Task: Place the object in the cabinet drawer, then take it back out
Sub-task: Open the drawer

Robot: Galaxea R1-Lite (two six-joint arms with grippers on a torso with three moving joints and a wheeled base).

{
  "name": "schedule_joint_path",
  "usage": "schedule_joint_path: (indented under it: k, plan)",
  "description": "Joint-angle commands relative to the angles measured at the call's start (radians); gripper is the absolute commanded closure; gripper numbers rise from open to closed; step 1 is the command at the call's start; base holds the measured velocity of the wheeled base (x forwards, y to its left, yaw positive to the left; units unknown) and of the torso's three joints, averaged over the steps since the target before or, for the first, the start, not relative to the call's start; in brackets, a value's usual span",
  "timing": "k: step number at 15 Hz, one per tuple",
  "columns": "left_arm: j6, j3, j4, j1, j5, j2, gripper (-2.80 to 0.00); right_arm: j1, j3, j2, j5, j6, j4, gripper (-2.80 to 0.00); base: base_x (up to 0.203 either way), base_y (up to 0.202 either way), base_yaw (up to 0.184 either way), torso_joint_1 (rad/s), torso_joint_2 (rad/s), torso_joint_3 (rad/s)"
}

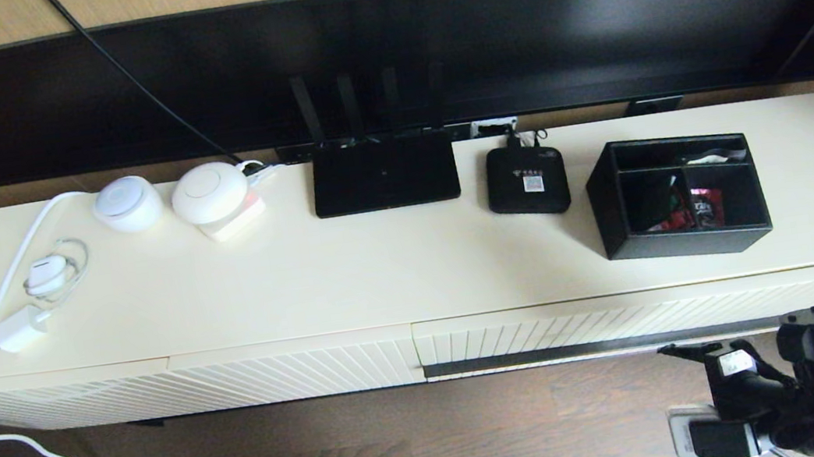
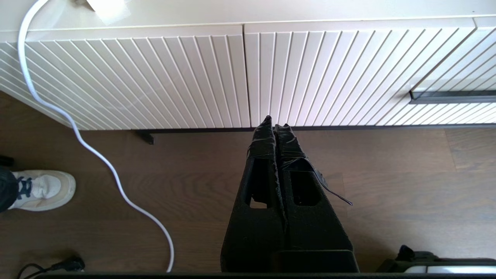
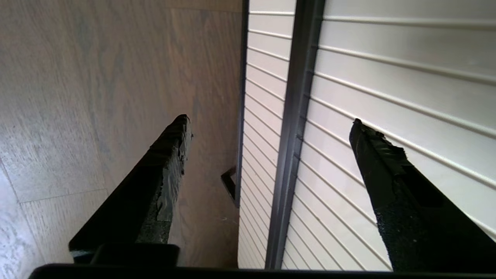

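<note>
the cabinet drawer (image 1: 655,318) has a smooth cream front with slanted ridges and a dark matt handle strip (image 3: 290,135). the tabletop (image 1: 381,271) is smooth cream with a soft shine. the organizer box (image 1: 678,197) looks matt black. the floor (image 2: 193,186) is brown wood with grain. the right claw (image 3: 267,128) has rough black fingers (image 3: 166,170).

1. Right gripper (image 3: 267,122): the two black fingers (image 3: 162,174) stand wide apart, with nothing between them.
2. Cabinet drawer (image 3: 387,77): cream ribbed front fills the side behind one finger; appears closed, flush with the panel next to it.
3. Dark handle strip (image 3: 292,135): runs lengthwise along the drawer front, lying in the gap between the fingers, untouched.
4. Wooden floor (image 3: 97,97): brown boards behind the other finger.
</note>
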Motion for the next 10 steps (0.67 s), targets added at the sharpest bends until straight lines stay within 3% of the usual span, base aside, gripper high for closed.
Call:
schedule_joint_path:
  k: [1,10]
  plan:
    - [0.0,0.0,0.0,0.0,0.0,0.002,0.0,-0.01,-0.007,0.041,0.002,-0.009,-0.005,-2.8,0.0,0.0,0.0,0.0,0.0,0.0]
    - [0.0,0.0,0.0,0.0,0.0,0.002,0.0,-0.029,-0.028,0.169,0.011,-0.009,-0.048,-2.8,0.0,0.0,0.0,0.0,0.0,0.0]
